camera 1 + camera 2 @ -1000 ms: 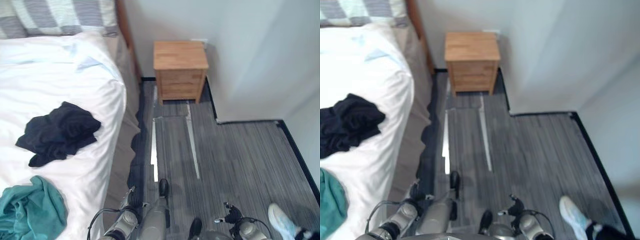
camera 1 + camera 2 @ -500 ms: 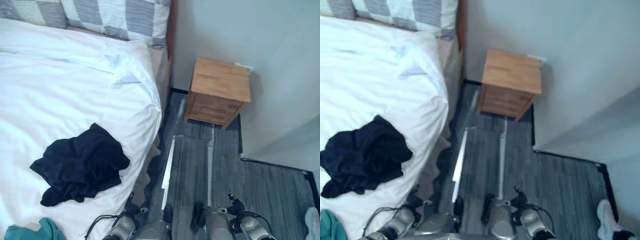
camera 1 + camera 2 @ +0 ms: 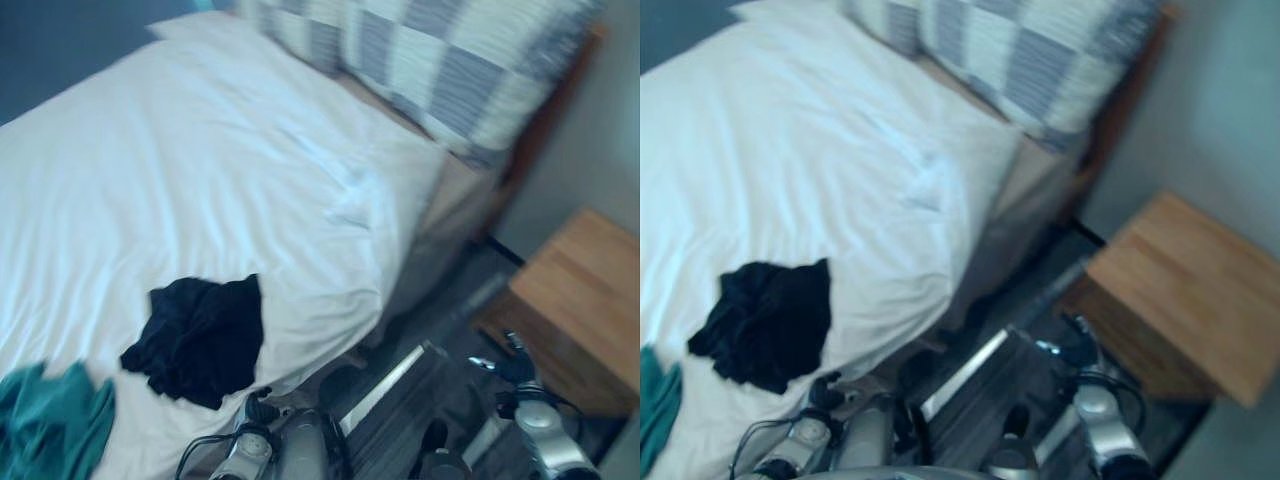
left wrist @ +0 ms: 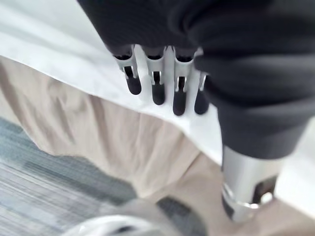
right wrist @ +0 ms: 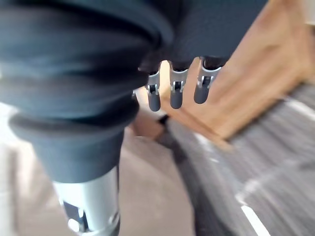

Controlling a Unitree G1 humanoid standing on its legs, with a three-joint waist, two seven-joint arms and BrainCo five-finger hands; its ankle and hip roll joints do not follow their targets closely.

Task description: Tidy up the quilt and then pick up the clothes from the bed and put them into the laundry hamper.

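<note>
View was swung from floor onto bed; white quilt [image 3: 200, 160] unsmoothed, black crumpled garment [image 3: 200, 335] near bed's side edge. Left hand [image 4: 162, 78] and right hand [image 5: 177, 83] were hung straight-fingered, nothing held; tidying judged unstarted.

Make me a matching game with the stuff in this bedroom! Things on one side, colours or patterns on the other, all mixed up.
Things:
1. quilt
2. pillow
3. nightstand
4. crumpled clothes near the bed's edge

Looks:
A. brown wood
B. black
C. plain white
D. grey and white checks

Pairs: 1-C, 2-D, 3-A, 4-B
</note>
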